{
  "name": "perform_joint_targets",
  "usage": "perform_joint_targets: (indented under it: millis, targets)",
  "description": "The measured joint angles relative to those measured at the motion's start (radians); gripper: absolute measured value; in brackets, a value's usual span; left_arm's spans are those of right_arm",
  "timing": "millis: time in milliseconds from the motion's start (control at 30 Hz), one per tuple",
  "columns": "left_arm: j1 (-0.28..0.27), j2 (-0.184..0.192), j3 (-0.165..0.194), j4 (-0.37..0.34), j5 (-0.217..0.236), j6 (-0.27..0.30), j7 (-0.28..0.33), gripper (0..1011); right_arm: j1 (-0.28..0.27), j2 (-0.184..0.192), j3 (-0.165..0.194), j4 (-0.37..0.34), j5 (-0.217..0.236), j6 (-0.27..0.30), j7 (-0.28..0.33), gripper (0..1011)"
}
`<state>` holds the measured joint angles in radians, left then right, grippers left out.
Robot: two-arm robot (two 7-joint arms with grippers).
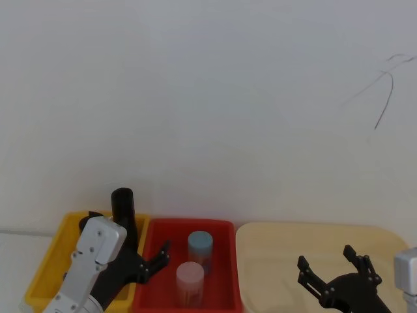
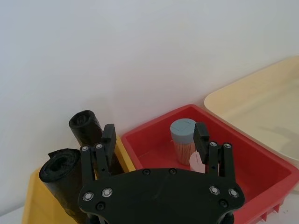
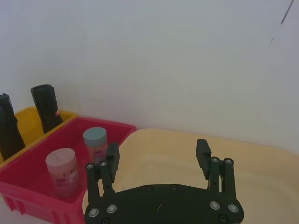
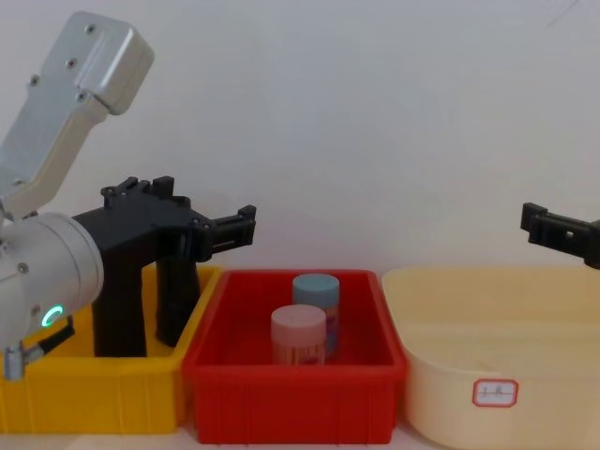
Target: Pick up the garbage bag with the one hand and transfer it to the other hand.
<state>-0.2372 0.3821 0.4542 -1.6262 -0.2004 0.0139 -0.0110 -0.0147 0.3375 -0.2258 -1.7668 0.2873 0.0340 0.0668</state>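
Note:
Two black rolled garbage bags stand upright in the yellow bin (image 2: 29, 196), one farther back (image 2: 86, 127) and one nearer (image 2: 60, 173); the chest view shows them side by side (image 4: 120, 314). The one hand, my green-lit left gripper (image 2: 155, 135), hovers open above the edge shared by the yellow and red bins, holding nothing, one finger (image 2: 109, 135) close beside the far roll. In the head view the left gripper (image 1: 155, 257) sits just right of that roll (image 1: 122, 203). The other hand, my right gripper (image 3: 157, 149), is open and empty over the cream tub (image 3: 261, 163).
The red bin (image 4: 291, 389) in the middle holds a blue-lidded jar (image 4: 315, 286) and a pink-lidded jar (image 4: 298, 328). The cream tub (image 4: 497, 328) on the right carries a small label. A white wall stands close behind all the bins.

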Motion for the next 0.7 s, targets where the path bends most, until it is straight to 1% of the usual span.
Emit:
perform_joint_targets:
  millis: [700]
  targets:
    - [0.000, 0.000, 0.000, 0.000, 0.000, 0.000, 0.000, 1002, 0.000, 0.000, 0.000, 0.000, 0.000, 0.000, 0.000, 1004]
